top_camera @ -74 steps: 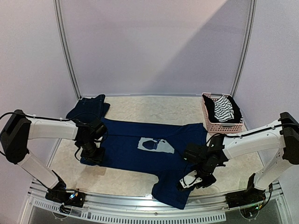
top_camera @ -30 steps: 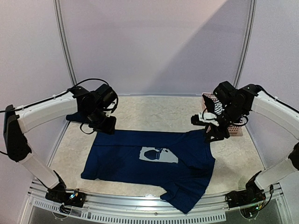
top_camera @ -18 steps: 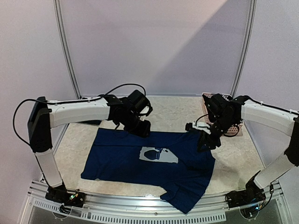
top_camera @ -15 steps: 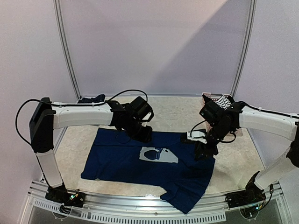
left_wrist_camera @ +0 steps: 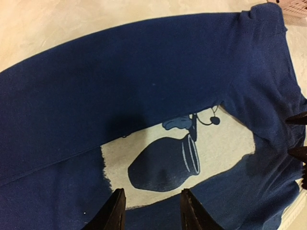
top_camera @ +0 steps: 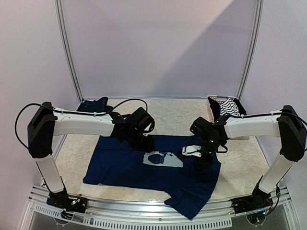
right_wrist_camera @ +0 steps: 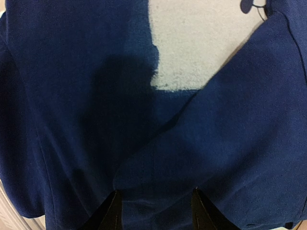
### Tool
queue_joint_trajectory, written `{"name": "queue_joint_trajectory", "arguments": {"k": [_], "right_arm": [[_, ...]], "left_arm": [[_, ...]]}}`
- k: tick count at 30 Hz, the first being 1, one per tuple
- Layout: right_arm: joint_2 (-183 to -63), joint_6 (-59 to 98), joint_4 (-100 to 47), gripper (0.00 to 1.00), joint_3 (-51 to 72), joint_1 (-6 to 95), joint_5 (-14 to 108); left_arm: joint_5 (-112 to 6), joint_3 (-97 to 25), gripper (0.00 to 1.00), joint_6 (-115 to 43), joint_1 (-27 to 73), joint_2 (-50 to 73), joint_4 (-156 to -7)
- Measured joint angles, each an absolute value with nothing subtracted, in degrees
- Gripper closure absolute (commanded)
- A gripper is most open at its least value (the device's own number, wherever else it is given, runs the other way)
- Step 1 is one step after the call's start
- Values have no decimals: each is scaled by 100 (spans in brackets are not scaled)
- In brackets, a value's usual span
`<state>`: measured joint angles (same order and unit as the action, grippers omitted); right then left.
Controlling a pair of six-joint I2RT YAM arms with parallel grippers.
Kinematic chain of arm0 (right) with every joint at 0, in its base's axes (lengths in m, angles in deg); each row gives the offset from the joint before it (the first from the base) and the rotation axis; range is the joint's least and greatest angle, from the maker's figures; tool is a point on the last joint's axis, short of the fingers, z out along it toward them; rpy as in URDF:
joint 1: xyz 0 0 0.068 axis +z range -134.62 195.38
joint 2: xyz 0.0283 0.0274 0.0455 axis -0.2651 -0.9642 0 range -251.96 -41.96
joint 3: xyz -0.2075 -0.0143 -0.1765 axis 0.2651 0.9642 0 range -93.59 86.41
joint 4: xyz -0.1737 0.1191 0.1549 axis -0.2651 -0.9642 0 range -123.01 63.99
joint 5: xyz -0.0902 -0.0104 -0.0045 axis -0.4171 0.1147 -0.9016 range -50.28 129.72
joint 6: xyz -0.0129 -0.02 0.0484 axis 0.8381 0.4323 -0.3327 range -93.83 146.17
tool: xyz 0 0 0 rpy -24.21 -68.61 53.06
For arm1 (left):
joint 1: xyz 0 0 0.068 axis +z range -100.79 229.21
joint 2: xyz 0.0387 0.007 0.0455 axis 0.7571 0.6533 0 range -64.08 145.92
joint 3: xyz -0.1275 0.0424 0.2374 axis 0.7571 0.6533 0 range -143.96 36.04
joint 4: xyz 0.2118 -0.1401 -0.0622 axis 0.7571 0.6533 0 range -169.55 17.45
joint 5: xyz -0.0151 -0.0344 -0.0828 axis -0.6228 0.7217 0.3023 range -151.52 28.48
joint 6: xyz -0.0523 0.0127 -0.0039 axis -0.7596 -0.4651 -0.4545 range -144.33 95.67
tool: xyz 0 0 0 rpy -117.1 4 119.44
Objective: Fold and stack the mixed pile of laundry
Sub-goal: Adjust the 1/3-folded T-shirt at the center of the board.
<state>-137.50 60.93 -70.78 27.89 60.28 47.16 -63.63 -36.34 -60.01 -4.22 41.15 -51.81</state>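
**Fold stage, status**

1. T-shirt (top_camera: pixel 120 165): lies spread on the tabletop (top_camera: pixel 177 115), pale print (top_camera: pixel 163 158) face up near its middle. A navy fold overlaps the print's far margin (left wrist view). Judged: far edge is laid over toward the print, so the first fold is in hand and not yet smoothed.
2. L claw (top_camera: pixel 144 143): just beyond the print's far corner, L-arm side. Fingers apart, no cloth between them.
3. R claw (top_camera: pixel 196 157): just beside the print, R-arm side, over the creased sleeve area. Fingers apart, nothing pinched.
4. Both claws sit low over the cloth, prob. so the laid edge settles w/o being dragged.
5. Denim piece (top_camera: pixel 93 104): well apart from the print, far L-arm side, prob. kept clear as working room.
6. Basket (top_camera: pixel 210 108): well apart from the print, far R-arm side. Contents: striped piece (top_camera: pixel 231 106), bunched, partly above the rim. Other contents can't be told.
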Motion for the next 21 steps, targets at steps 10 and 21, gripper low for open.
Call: {"name": "queue_joint_trajectory", "arguments": {"k": [10, 21], "right_arm": [[-13982, 5901, -7065, 94, 2668, 6089, 4546], [-13976, 5787, -7314, 100, 2100, 5600, 5077]], "left_arm": [[-6374, -3634, 61, -6043, -529, 4115, -5342], [-6409, -3634, 60, -6165, -1028, 4168, -6070]]}}
